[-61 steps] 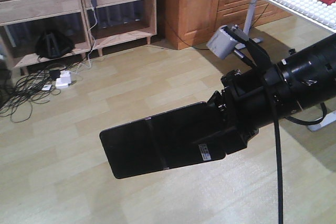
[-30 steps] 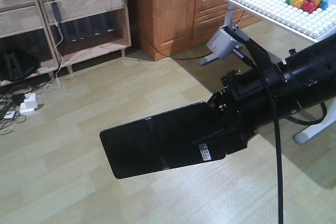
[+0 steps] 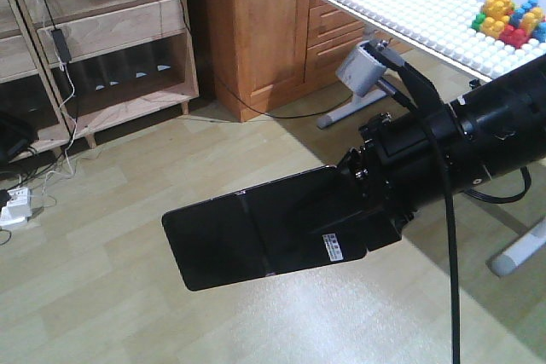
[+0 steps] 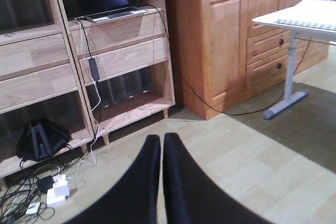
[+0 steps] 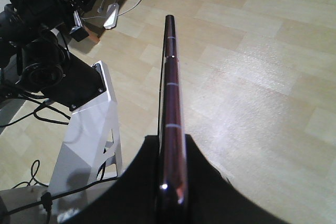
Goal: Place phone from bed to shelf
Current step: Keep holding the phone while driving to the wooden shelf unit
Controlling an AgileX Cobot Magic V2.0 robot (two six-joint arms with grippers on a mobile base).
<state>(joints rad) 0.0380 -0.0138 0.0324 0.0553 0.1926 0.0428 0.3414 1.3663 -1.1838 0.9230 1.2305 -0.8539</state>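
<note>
The phone (image 3: 256, 236) is a flat glossy black slab with a middle crease and a white sticker, held tilted over the wood floor. My right gripper (image 3: 368, 215) is shut on its right end. In the right wrist view the phone (image 5: 170, 87) runs edge-on between the two black fingers of the right gripper (image 5: 170, 142), its rose-gold edge showing. My left gripper (image 4: 161, 139) is shut with nothing in it and points at the pale wooden shelf (image 4: 126, 56). The shelf (image 3: 119, 31) stands at the far left. The bed is out of view.
An orange wooden cabinet (image 3: 264, 23) stands right of the shelf. A white pegged table (image 3: 409, 6) with coloured bricks (image 3: 512, 19) is at the right. A laptop (image 4: 107, 1) sits on the shelf. Cables and white plugs (image 4: 55, 192) lie on the floor.
The whole background has slid left in the front view: the shelf has moved towards the left edge and more of the white table shows. The phone and right gripper keep their place in the frame.
</note>
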